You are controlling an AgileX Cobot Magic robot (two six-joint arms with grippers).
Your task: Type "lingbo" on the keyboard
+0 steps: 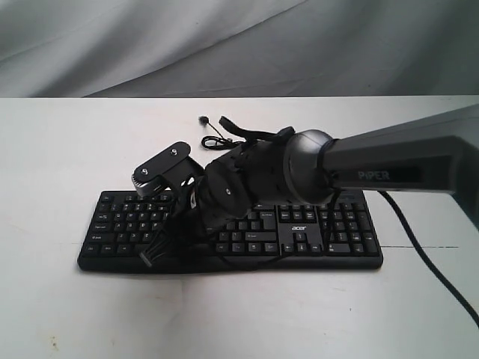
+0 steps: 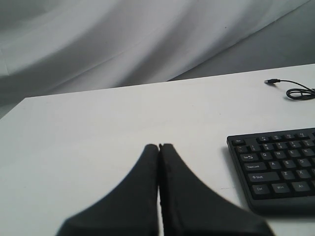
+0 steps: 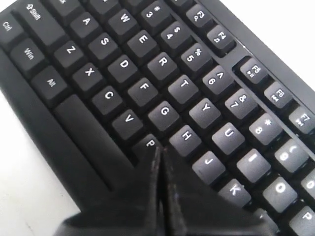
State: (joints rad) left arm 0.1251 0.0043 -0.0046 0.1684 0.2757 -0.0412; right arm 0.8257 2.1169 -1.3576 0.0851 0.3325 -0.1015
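The black keyboard (image 1: 340, 233) lies across the middle of the white table, with its thin cable (image 1: 221, 139) coiled behind it. My right arm reaches in from the right and over its letter block. The right gripper (image 1: 174, 238) is shut and points down at the keys. In the right wrist view the shut right gripper (image 3: 160, 148) has its tips at the edge of the B key (image 3: 147, 142), next to V, G and H on the keyboard (image 3: 123, 64). The left gripper (image 2: 159, 146) is shut on nothing, above bare table beside the keyboard (image 2: 280, 167) end with Ctrl and Shift.
The white table (image 1: 67, 149) extends around the keyboard on all sides. A grey cloth backdrop (image 1: 224, 45) hangs behind it. The cable's plug (image 2: 270, 81) lies loose on the table behind the keyboard. A black arm cable (image 1: 430, 262) trails off at the right.
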